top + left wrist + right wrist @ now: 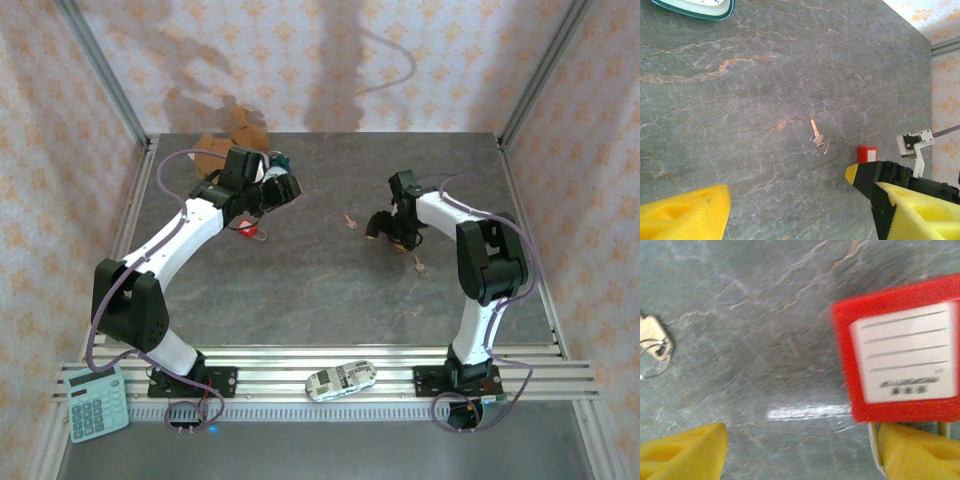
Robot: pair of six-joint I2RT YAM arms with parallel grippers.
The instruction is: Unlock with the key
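A small silver key [818, 137] with a wire ring lies flat on the grey stone table [330, 290], also seen as the key [349, 222] between the two arms. Just beside it lies a red padlock [867, 153] with a white lined label; the padlock [900, 350] is close up in the right wrist view, with the key [652, 340] at the left edge. My right gripper [800, 440] hovers open at the padlock, whose near edge sits just past the right finger [915, 455]. My left gripper [800, 200] is open and empty, short of the key.
A second red item [250, 228] lies under the left forearm. A small key-like piece [418, 265] rests near the right arm. A brown plush toy [225, 135] and a teal-rimmed object [695, 6] sit at the back left. A calculator [97, 402] and printed pouch [340, 380] lie at the near rail.
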